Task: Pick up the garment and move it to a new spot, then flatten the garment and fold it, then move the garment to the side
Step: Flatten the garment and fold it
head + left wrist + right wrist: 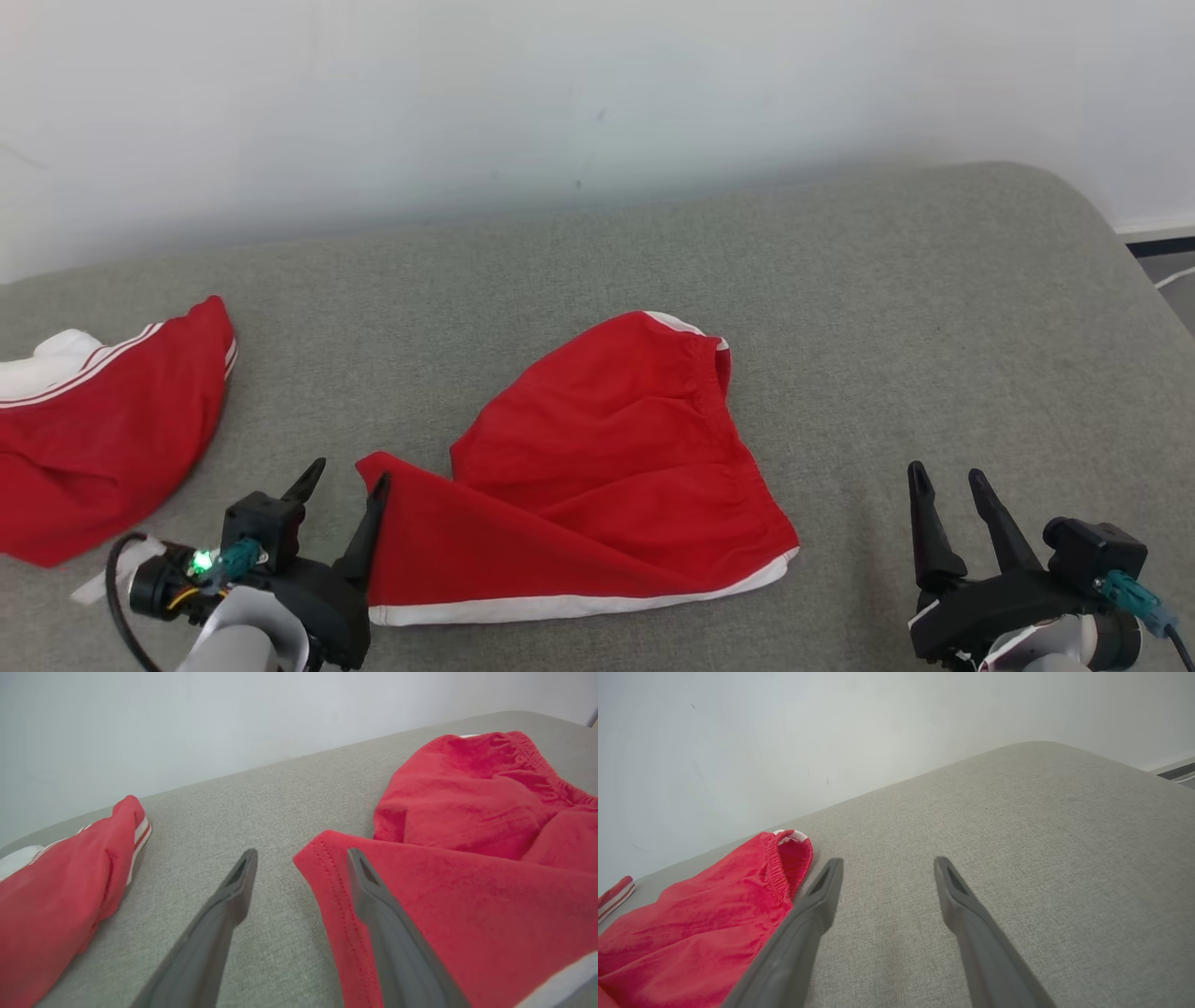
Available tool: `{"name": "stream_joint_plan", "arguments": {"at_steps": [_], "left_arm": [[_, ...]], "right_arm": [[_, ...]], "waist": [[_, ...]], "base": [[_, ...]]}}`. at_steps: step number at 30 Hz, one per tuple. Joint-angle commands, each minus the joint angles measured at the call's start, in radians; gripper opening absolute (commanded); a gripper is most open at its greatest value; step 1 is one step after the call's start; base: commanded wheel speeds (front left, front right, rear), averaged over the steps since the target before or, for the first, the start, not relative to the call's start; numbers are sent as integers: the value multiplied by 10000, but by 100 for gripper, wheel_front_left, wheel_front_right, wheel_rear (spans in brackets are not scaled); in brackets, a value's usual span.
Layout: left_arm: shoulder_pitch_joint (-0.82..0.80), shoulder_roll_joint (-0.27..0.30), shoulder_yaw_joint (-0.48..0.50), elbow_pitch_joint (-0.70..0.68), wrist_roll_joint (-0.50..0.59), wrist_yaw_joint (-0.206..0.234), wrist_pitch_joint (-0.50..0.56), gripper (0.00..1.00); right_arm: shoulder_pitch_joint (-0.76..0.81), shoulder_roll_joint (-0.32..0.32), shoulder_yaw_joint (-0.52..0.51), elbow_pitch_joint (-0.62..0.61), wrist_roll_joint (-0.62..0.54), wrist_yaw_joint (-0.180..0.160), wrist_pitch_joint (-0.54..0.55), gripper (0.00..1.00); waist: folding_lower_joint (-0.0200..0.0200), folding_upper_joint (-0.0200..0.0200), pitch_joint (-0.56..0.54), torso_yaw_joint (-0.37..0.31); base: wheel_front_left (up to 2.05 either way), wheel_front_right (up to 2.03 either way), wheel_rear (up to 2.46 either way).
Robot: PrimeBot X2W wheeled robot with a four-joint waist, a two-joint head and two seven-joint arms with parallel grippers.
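garment (616,467): your red shorts lie mid-way across the grey surface (934,308), partly folded over on themselves. White trim runs along the near hem, and the elastic waistband is at the far right end.
garment's near-left corner: it lies flat and points at your left gripper (347,481).
left gripper, grip: you have it spread wide with nothing held. In its wrist view (300,858) one finger (378,914) crosses the garment (467,858) at that corner and the other is over bare surface. You cannot tell whether the finger touches the cloth.
right gripper (946,474): it is wide open and empty over bare surface, well to the right of the garment. In its own wrist view (888,863) the waistband lies just beside one finger.
second red garment (103,439): it has white stripes and lies at the far left, apart from the shorts.
wall (597,93): it is plain and pale, behind the surface.
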Motion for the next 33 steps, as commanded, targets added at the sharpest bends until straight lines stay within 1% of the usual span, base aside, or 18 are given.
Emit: {"name": "stream_joint_plan", "arguments": {"at_steps": [1,11,18,20,21,26,33], "left_arm": [[284,-1,91,-200,-62,87,-25,100],[1859,-287,791,-2578,-141,444,-26,100],[3133,-522,1244,-4353,45,812,-27,100],[3471,-559,1404,-4785,111,948,-27,100],[3792,-621,1613,-5200,121,1112,-27,100],[4613,-776,2149,-5823,63,1402,-27,100],[5249,-967,2510,-6320,162,1464,-28,100]], "right_arm": [[74,-50,-45,21,67,-3,-53,100],[322,-13,-221,-70,-42,-3,-41,100],[500,-10,-287,-168,-133,-3,0,100],[512,-35,-317,-199,-178,-3,33,100],[539,-47,-352,-235,-188,-3,52,100],[786,-152,-455,-366,-192,-3,81,100],[1234,-212,-608,-784,-296,-3,228,100]], "waist": [[-1,0,-93,129],[-1,0,-382,667],[-1,0,-546,998],[-1,0,-578,1082],[-1,0,-622,1144],[-1,0,-734,1269],[-1,0,-788,1333]], "base": [[0,0,0],[0,0,0],[0,0,0],[0,0,0],[0,0,0],[0,0,0],[0,0,0]]}}
